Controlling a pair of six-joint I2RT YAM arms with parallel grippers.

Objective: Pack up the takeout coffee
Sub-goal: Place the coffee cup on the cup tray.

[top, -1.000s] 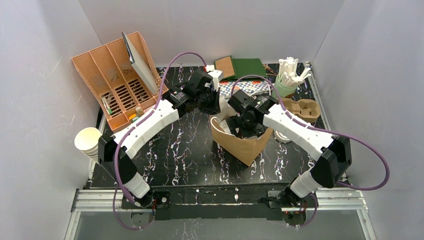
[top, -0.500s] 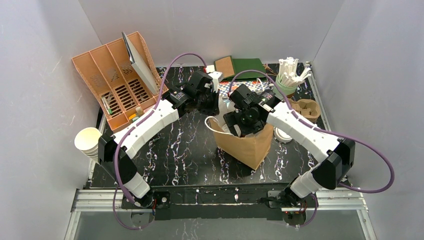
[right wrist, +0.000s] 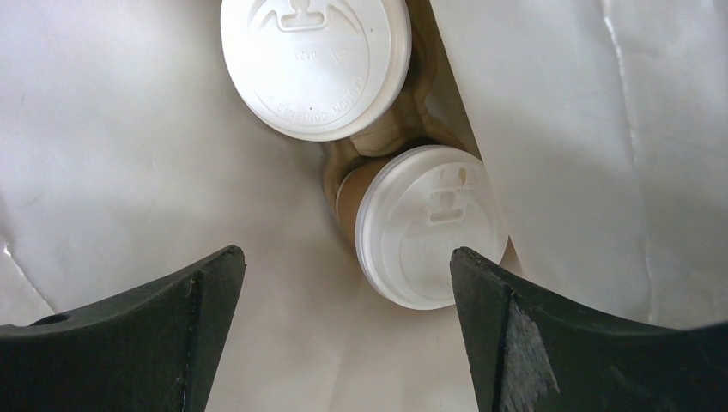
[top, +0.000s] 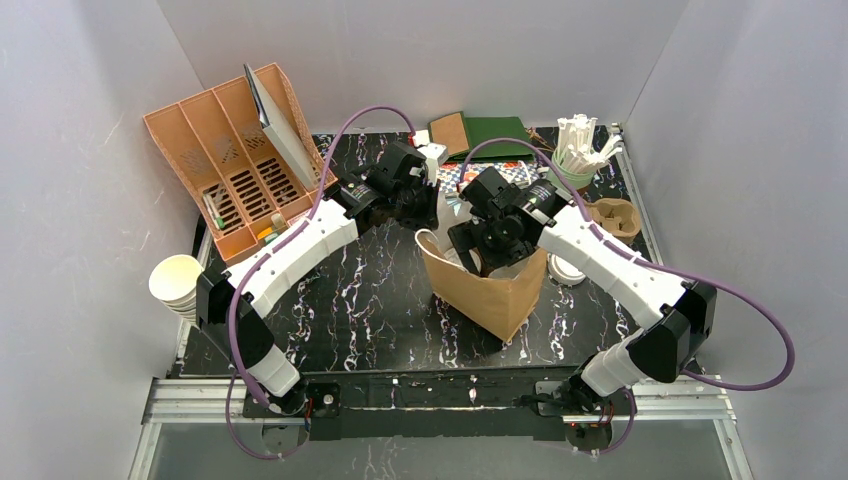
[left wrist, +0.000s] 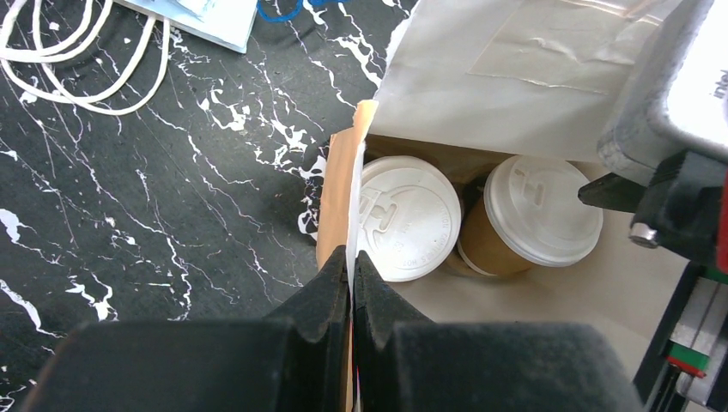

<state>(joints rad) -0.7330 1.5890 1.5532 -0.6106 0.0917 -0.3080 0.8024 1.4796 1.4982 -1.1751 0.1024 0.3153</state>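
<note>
A brown paper bag (top: 495, 290) stands open mid-table. Inside it sit two takeout coffee cups with white lids, side by side: one (left wrist: 405, 216) close to the near wall, the other (left wrist: 541, 210) beside it, its tan side showing. In the right wrist view they are the upper cup (right wrist: 313, 60) and the lower cup (right wrist: 429, 225). My left gripper (left wrist: 353, 262) is shut on the bag's rim, pinching the paper edge between its fingers. My right gripper (right wrist: 348, 257) hangs open over the bag's mouth, above the cups, with nothing between its fingers.
An orange organiser (top: 225, 170) stands at the back left, with a stack of cream cups (top: 175, 280) at the left edge. At the back right are a cup of white sticks (top: 578, 150) and a cardboard cup carrier (top: 612, 215). A white lid (top: 565, 270) lies right of the bag.
My right gripper has risen and drawn back a little from inside the bag, still open. The bag's mouth has shifted slightly. The left gripper keeps its hold on the rim.
</note>
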